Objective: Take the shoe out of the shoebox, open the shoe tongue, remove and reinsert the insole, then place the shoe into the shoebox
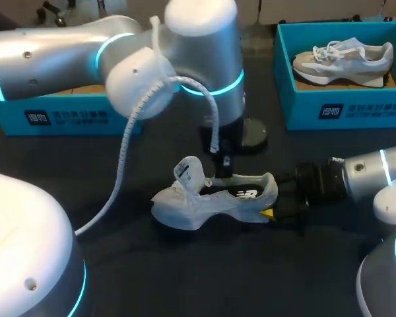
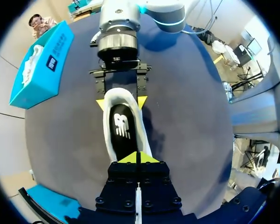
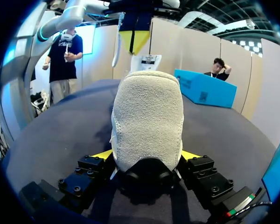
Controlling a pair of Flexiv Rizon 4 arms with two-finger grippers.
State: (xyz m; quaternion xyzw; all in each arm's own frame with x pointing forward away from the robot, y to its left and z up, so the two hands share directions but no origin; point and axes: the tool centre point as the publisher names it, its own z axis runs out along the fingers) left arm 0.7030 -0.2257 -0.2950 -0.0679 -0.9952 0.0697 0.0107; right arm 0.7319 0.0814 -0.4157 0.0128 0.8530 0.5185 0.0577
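Far left: open teal cardboard shoebox point(image 1: 66, 117), partly behind my left arm, likely the one to refill. Left gripper point(image 2: 137, 157) hangs above the shoe's mouth, near the tongue end. Its yellow tips are pressed together with nothing visible between them; can't tell if it nips anything. Probably poised to go for the insole.

Centre: pale grey suede sneaker point(image 1: 211, 201) upright on its sole on the dark table point(image 1: 185, 277), out of the box. White tongue point(image 1: 188, 170) flipped up, black logo insole point(image 2: 121, 128) exposed and seated inside. Long axis runs across the table, toe toward my left, heel toward my right.

Right gripper point(image 3: 147, 156) is spread wide, clamping the heel from both sides. Looks like bracing so the shoe won't slide.

Far right: second teal shoebox point(image 1: 343, 109) holding another grey sneaker point(image 1: 343, 59).
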